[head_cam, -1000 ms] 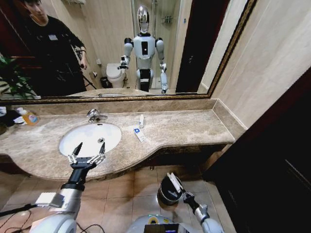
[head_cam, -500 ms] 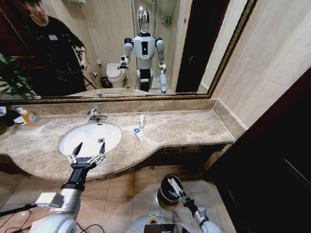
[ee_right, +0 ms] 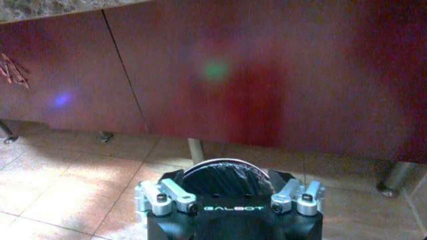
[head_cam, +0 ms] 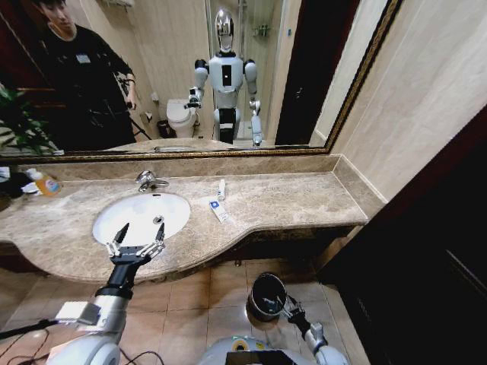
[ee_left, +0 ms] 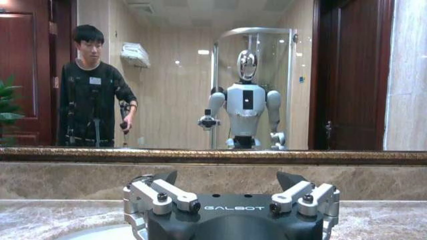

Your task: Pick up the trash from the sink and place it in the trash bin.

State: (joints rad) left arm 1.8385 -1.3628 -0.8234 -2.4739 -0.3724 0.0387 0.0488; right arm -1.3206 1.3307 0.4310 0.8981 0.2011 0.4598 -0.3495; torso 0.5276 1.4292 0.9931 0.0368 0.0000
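Note:
The white oval sink (head_cam: 141, 213) lies in the beige marble countertop (head_cam: 289, 201), and I see just the drain in its bowl. Two pieces of trash lie on the counter to its right: a white tube (head_cam: 221, 189) and a flat blue-marked packet (head_cam: 218, 210). My left gripper (head_cam: 141, 230) (ee_left: 227, 176) hovers open over the sink's front edge, holding nothing. The black trash bin (head_cam: 262, 293) (ee_right: 220, 161) stands on the floor in front of the counter. My right gripper (head_cam: 285, 303) (ee_right: 227, 175) is low at the bin's rim, open.
A chrome faucet (head_cam: 148, 181) stands behind the sink. An orange-labelled bottle (head_cam: 46, 184) is at the counter's far left. Dark red cabinet fronts (ee_right: 233, 75) close the space under the counter, above a tiled floor (ee_right: 73, 180). A dark wooden wall runs along my right.
My right gripper has dropped lower at the bin's rim, and the white piece that showed at its fingers is no longer seen. The left gripper has stayed still.

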